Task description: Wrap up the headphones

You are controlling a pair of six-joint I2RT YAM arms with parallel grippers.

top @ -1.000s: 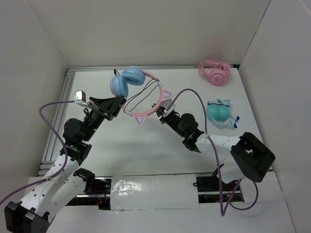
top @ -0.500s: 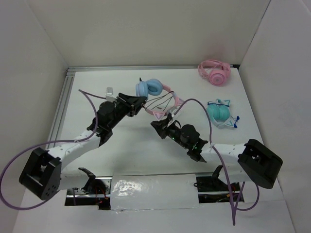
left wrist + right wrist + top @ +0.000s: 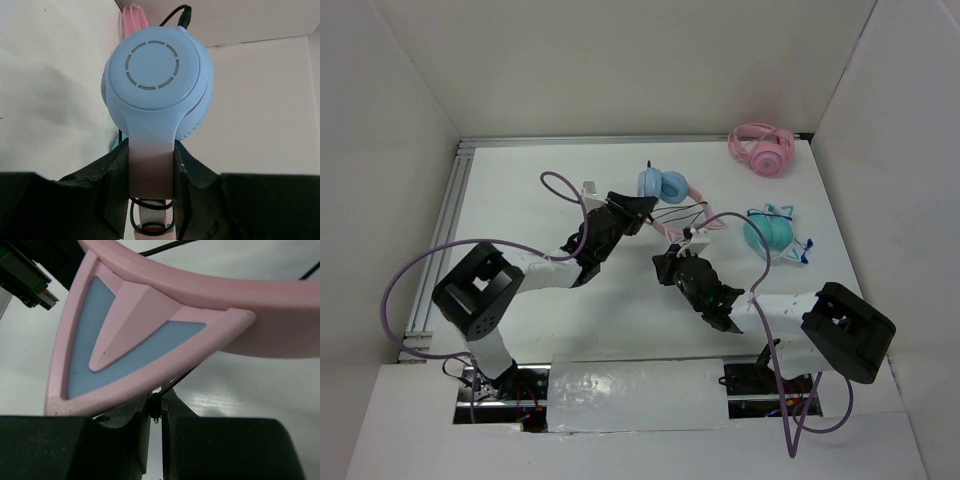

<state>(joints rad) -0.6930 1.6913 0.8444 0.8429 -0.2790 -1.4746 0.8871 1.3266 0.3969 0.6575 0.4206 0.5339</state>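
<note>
From above, the headphones [image 3: 663,185] hang over the back middle of the tabletop [image 3: 520,190], between the two arms; the left gripper [image 3: 638,208] holds them by the pink band just under the blue ear cups, and the right gripper [image 3: 686,240] sits close beside, under the cat ears; compared with a second ago, the set has travelled rightward from the left rear, and both arms have drawn in tight together; the all-pink headphones [image 3: 763,148] and teal headphones [image 3: 770,230] lie apart at the right; in the left wrist view, the jaws clamp the band's stem below the ear cup [image 3: 157,80], with a cable [image 3: 150,220] loop beneath; in the right wrist view, the jaws are pinched almost closed on the thin black cable under a cat ear [image 3: 125,340]; the winding step looks underway, and next the right arm likely must carry the cable round the band, keeping it taut.
</note>
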